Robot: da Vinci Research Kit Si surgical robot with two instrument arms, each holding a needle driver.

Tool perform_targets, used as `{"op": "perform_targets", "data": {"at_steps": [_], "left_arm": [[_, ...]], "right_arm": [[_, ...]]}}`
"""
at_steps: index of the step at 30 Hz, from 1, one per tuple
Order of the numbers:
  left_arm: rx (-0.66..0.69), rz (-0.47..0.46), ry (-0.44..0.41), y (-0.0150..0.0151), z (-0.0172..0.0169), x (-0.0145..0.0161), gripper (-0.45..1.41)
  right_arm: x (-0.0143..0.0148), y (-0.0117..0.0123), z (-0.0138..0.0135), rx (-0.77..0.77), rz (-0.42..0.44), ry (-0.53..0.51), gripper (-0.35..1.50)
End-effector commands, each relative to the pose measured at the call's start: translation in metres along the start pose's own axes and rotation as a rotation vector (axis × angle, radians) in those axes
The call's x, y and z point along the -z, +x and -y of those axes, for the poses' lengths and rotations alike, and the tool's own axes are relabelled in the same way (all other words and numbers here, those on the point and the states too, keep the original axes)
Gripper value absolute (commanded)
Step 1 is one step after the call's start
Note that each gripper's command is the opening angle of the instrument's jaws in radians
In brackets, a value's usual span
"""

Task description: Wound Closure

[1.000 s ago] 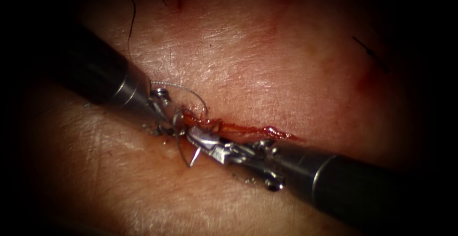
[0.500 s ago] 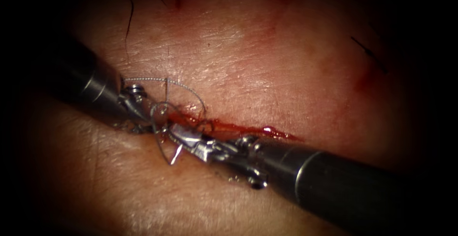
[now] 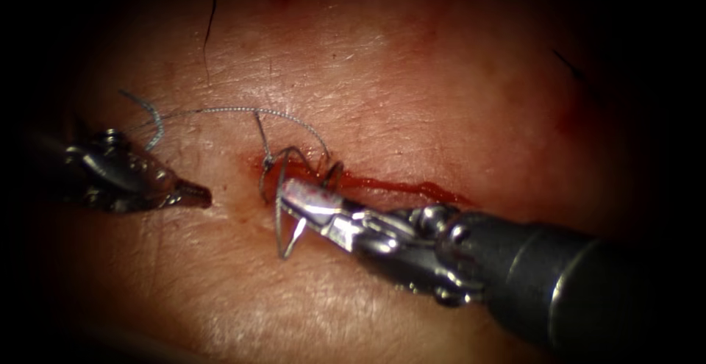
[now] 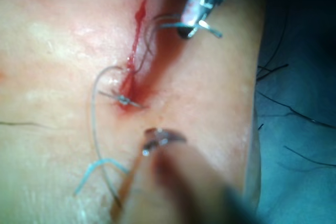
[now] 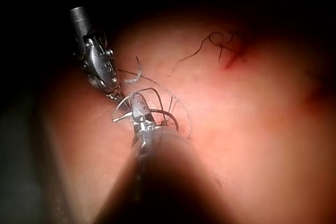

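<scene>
Pale, glistening tissue (image 3: 412,99) fills the field, its cut (image 3: 382,185) wet with red fluid (image 3: 430,187). Just below the cut's left end, the right tool (image 3: 294,193) clamps the needle (image 3: 283,220) mid-curve; its tip hangs free beneath the jaws. Stiff, slick steel, I judge: best gripped on the body. Well left, the left tool (image 3: 197,195) looks closed on nothing, with the limp thread (image 3: 243,111) arching above.

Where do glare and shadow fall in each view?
Endoscope view: glare on the right end effector, which grips the needle mid-curve, clear of the tissue; shadow rims the frame. Left wrist view: bright tissue at left, shadow beside the cut, left end effector empty. Right wrist view: shadow beyond the lit tissue.
</scene>
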Motion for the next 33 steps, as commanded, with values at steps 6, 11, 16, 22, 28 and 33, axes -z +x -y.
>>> {"op": "perform_targets", "data": {"at_steps": [6, 11, 16, 22, 28, 33], "left_arm": [[0.000, -0.119, 0.001, 0.0010, -0.0006, 0.0013, 0.12], [0.001, -0.157, -0.017, 0.0015, -0.0008, 0.0015, 0.12], [-0.011, -0.237, -0.041, 0.0025, -0.0009, 0.0011, 0.07], [-0.016, -0.340, -0.098, 0.0036, -0.0011, 0.0005, 0.05], [-0.014, -0.403, -0.129, 0.0048, -0.0013, -0.0005, 0.12], [-0.012, -0.442, -0.144, 0.0061, -0.0017, -0.0017, 0.61]], "right_arm": [[0.0007, -0.0015, -0.0026, -0.014, 0.019, -0.018, -0.35], [0.0027, -0.0037, -0.0066, -0.153, 0.101, -0.002, -0.35], [0.0048, -0.0063, -0.0070, -0.574, 0.257, 0.009, -0.35], [0.0059, -0.0086, -0.0076, -0.928, 0.369, 0.099, -0.35], [0.0057, -0.0091, -0.0085, -1.223, 0.381, 0.160, -0.35], [0.0055, -0.0091, -0.0097, -1.351, 0.330, 0.173, -0.35]]}}
